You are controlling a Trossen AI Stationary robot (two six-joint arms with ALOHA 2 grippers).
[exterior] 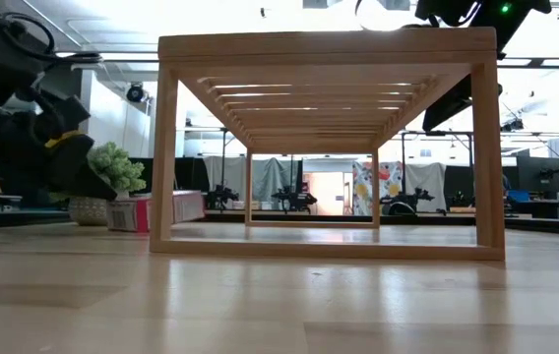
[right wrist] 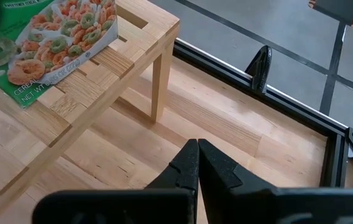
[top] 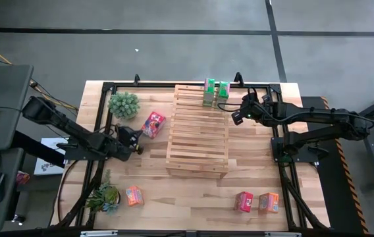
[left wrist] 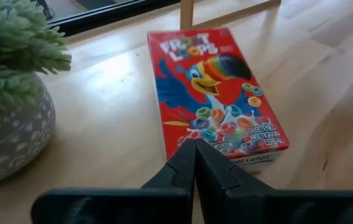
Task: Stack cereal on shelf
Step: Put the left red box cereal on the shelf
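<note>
Along the lower edge of the high view, an orange cereal box [top: 133, 195] lies beside a leafy plant [top: 105, 196] at lower left, and a red-pink box [top: 243, 201] and another orange box [top: 268, 202] sit together at lower right on the worktop [top: 193, 194]. Mid-frame stands the shelf [top: 197, 131]. Left of it the left claw [top: 136, 147], pressed together and empty, points at a red box [left wrist: 215, 93] lying flat, printed "Froot Loops", "sweetened multigrain cereal". A round potted plant [top: 123, 104] sits just behind. On the shelf's far end lie two green boxes [top: 216, 93]. The right claw [top: 235, 117], also pressed together, hovers beside that shelf's right edge, near them.
</note>
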